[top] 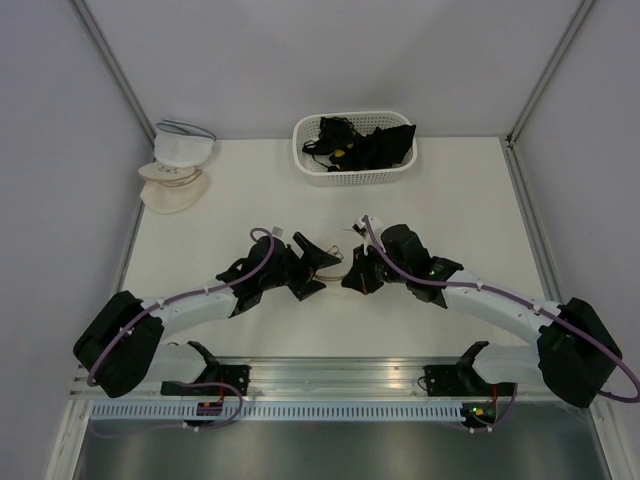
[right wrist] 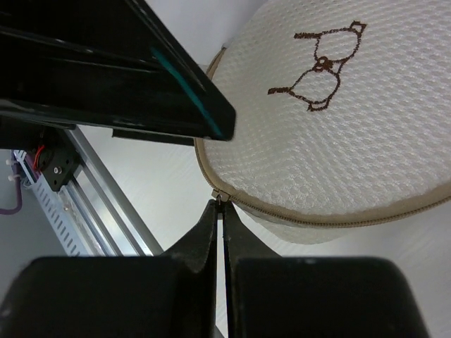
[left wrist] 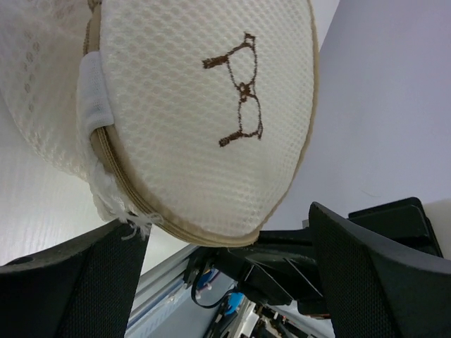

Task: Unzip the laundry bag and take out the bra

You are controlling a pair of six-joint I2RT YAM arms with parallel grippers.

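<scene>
The laundry bag (top: 335, 252) is a round cream mesh pouch held up above the table between both grippers. Its top face carries a brown stitched bra outline (left wrist: 239, 91), and a beige zip runs round the rim (right wrist: 317, 218). My right gripper (right wrist: 220, 205) is shut on the small metal zip pull (right wrist: 218, 198) at the bag's near edge. My left gripper (left wrist: 225, 282) stands open just short of the bag (left wrist: 204, 105), with its fingers (left wrist: 70, 282) wide on either side and nothing held. From above, the left gripper (top: 318, 262) and the right gripper (top: 356, 272) flank the pouch. The bra is hidden.
A white slatted basket (top: 300, 150) with black garments (top: 365, 145) stands at the back centre. Stacked cream and white dome pouches (top: 178, 165) lie at the back left. An aluminium rail (top: 340, 375) runs along the near edge, and grey walls close the sides.
</scene>
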